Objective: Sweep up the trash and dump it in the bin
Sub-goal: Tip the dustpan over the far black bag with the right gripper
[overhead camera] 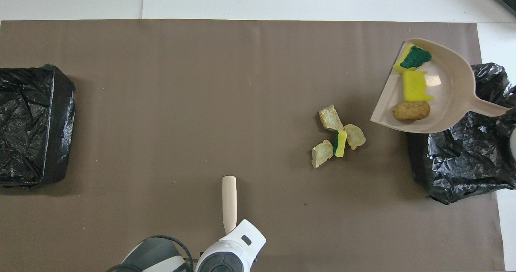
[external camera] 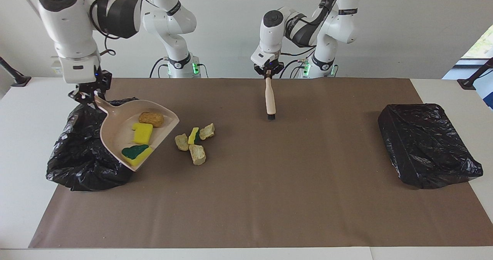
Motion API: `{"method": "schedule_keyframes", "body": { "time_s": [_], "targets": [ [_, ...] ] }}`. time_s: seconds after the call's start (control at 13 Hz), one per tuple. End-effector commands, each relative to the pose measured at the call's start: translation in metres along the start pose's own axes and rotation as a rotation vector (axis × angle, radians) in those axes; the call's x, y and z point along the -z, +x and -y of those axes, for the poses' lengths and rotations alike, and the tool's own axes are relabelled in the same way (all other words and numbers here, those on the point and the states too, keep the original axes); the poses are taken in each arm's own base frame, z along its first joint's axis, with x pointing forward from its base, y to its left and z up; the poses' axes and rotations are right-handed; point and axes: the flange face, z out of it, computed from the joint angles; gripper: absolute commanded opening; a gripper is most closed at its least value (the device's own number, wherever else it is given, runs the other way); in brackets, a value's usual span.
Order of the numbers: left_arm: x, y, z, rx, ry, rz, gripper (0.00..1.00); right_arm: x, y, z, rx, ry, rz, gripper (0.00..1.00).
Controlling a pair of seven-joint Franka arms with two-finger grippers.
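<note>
- Facing view: the right gripper (external camera: 85, 95) was clamped shut on the handle of the dustpan (external camera: 115, 131), which hung above the black-lined bin (external camera: 79, 152) at about nine o'clock on the table, probably so its load could be tipped in.
- Three pieces of trash rode in the pan: an orange-brown lump (external camera: 151, 118), a yellow sponge bit (external camera: 142, 133) and a green-backed sponge bit (external camera: 135, 153) near the lip; the pan looked close to level, which likely kept them from sliding out early.
- The loose scraps (external camera: 194, 141), four pieces, lay on the brown mat beside the pan, toward the table's centre, not yet swept.
- The left gripper (external camera: 268, 72) was shut on the brush (external camera: 270, 101), bristles down over the mat at roughly twelve o'clock, apparently waiting clear of the pan's path.
- A second bin (external camera: 426, 144) sat at three o'clock.
- Overhead view: the dustpan (overhead camera: 447, 98) overlapped the bin (overhead camera: 463, 163) at three o'clock; the right gripper was almost cut off at the edge, so its grip was hard to read here.
- The brush (overhead camera: 229, 201) pointed away from the robots at six o'clock.
</note>
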Motion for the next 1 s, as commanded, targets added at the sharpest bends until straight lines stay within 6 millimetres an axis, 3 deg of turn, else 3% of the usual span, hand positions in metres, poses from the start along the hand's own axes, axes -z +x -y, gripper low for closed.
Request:
{"method": "schedule_keyframes", "body": {
  "time_s": [0.0,0.23,0.62,0.69,0.85,0.92],
  "targets": [
    [-0.011,-0.025,-0.005,0.014,-0.052,-0.024,0.00,-0.006,-0.059,-0.018,0.057,-0.055,0.060,0.00],
    [-0.014,-0.031,-0.009,0.049,-0.098,-0.010,0.00,-0.024,-0.092,-0.023,0.160,-0.081,0.187,0.00],
    [-0.025,-0.030,-0.009,0.073,-0.080,0.009,0.00,-0.066,-0.103,-0.014,0.298,-0.070,0.337,0.00],
    [-0.026,-0.029,-0.008,0.070,-0.078,0.011,0.13,-0.066,-0.103,-0.014,0.350,-0.081,0.355,0.00],
    [-0.026,-0.028,-0.007,0.071,-0.075,0.014,0.22,-0.067,-0.096,-0.014,0.486,-0.069,0.426,0.00],
    [-0.026,-0.026,-0.005,0.077,-0.074,0.016,0.32,-0.073,-0.094,-0.015,0.514,-0.073,0.445,0.00]
  ]
}}
